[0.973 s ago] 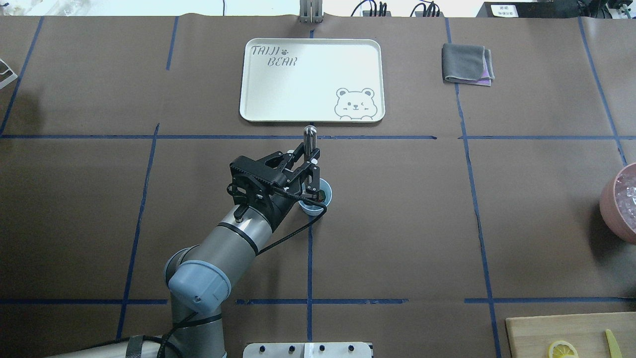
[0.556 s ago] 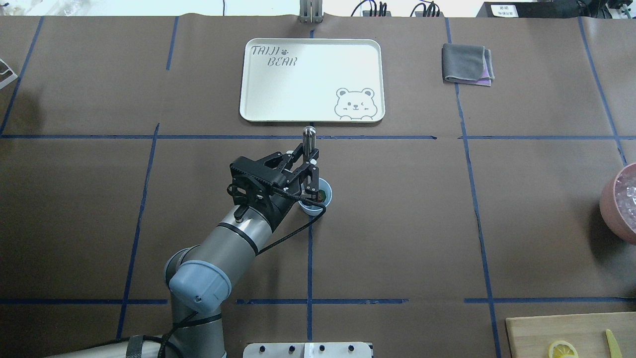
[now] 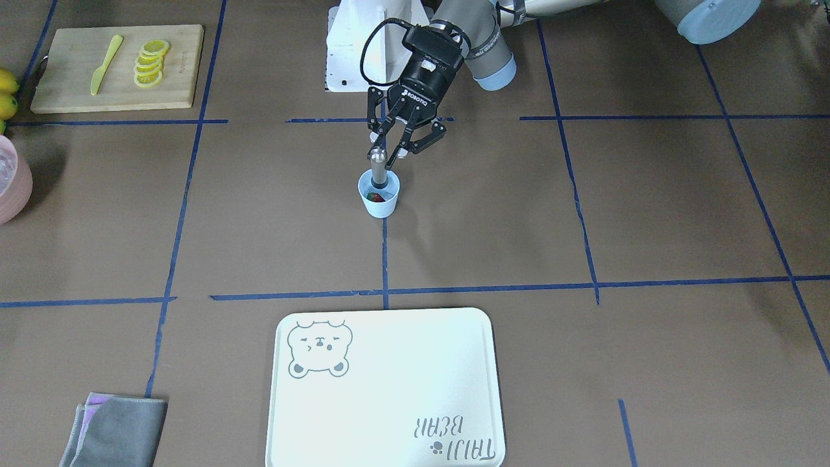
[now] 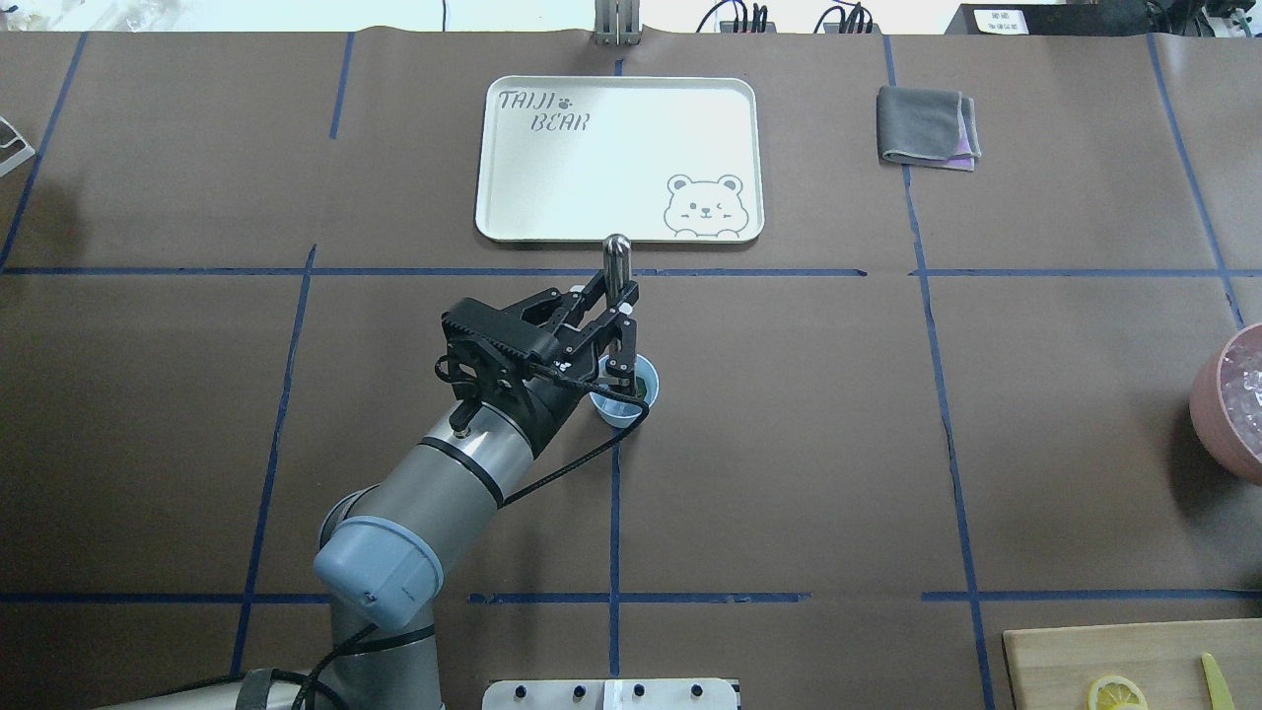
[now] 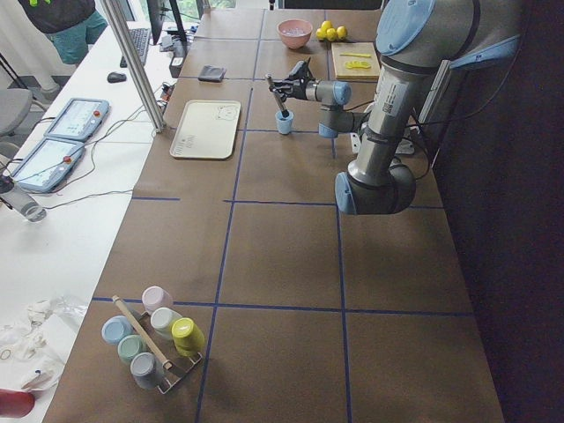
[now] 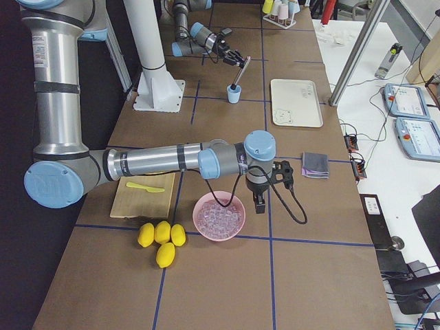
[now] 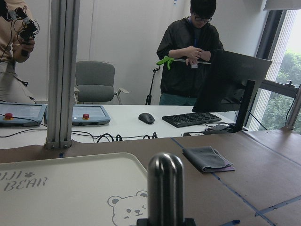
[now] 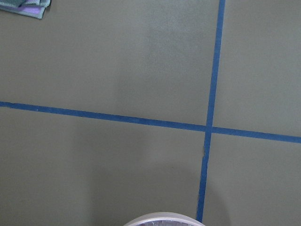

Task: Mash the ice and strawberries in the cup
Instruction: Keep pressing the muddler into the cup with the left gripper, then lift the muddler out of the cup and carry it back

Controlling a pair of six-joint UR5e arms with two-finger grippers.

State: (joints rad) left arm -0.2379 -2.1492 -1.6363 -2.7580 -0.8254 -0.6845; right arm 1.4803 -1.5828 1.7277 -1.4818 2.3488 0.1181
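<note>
**A:** Where does the small pale blue plastic cup (image 3: 380, 203) stand?

**B:** Mid bench (image 3: 583, 194); probably light and tippy. Inside, a small red strawberry (image 3: 374, 196), likely soft. Above, the left end effector (image 3: 388, 154) clamps a rigid, slick steel pestle (image 3: 377, 172) by its upper shaft.

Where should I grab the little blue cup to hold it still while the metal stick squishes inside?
Probably the cup by its outer wall, midway up, coming sideways from the robot's right. The metal masher stands in its mouth with the left gripper clamped on it, so the top is blocked.
</note>
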